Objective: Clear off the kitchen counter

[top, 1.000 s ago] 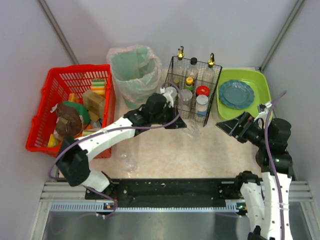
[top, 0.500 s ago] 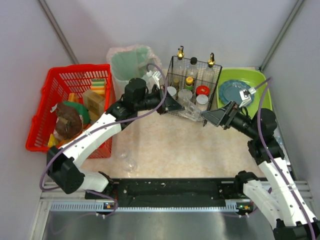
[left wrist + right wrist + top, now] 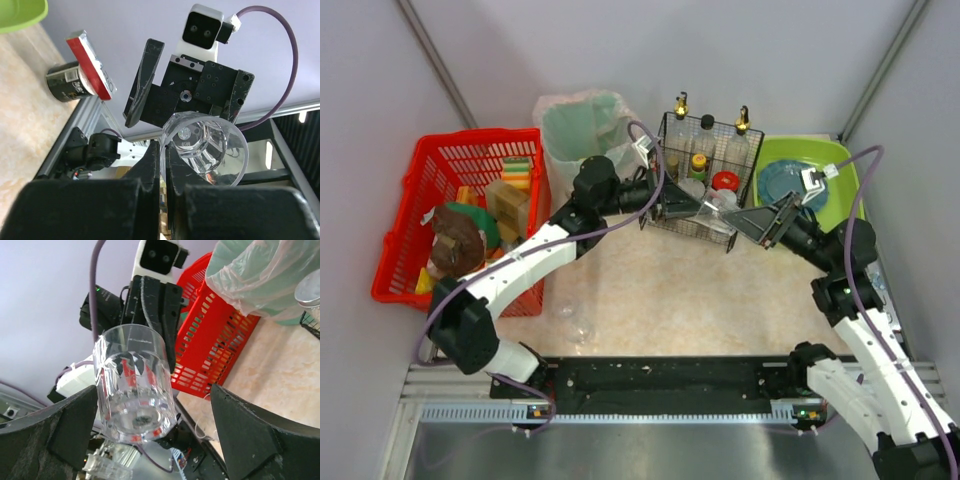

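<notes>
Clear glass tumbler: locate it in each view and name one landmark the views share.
Top external: clear glass tumbler at centre, before the wire rack.
Left wrist: tumbler lower centre, rim pinched by left tool.
Right wrist: tumbler left of centre, between open right tool's fingers.
Shared landmark: the kitchen counter.

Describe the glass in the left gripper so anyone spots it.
Find the wire rack of bottles at the back. Just before it, the left gripper pinches a clear tumbler by its rim. Unlike the bottles, it is faceted, lidless and airborne.
</notes>
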You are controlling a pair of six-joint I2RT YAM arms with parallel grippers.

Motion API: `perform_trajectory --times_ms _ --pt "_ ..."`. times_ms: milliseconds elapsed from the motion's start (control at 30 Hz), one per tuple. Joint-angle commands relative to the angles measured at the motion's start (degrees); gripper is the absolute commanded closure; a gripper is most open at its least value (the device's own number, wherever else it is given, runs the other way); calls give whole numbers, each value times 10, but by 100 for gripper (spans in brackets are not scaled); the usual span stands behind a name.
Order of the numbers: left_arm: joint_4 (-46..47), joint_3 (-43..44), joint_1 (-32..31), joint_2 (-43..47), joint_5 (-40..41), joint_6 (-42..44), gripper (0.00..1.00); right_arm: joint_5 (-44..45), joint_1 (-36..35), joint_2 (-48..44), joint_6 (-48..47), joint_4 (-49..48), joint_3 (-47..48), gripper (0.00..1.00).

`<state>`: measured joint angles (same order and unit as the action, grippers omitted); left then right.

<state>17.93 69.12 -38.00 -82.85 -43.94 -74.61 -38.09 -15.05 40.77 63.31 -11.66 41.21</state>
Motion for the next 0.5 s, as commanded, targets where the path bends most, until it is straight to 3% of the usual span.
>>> perform_trajectory --times_ms 0,300,400,467 --pt "104 -10 -12 -13 -30 -57 100 -9 -12 9 29 -46 11 11" --pt "109 -21 -16 -15 -27 -59 100 13 -16 -3 35 -45 1 38" --pt "112 -22 -16 -15 -29 -57 100 14 -16 -3 36 -38 1 60" --pt "118 -18 -17 -11 -34 -42 100 17 -16 -3 31 -27 4 84"
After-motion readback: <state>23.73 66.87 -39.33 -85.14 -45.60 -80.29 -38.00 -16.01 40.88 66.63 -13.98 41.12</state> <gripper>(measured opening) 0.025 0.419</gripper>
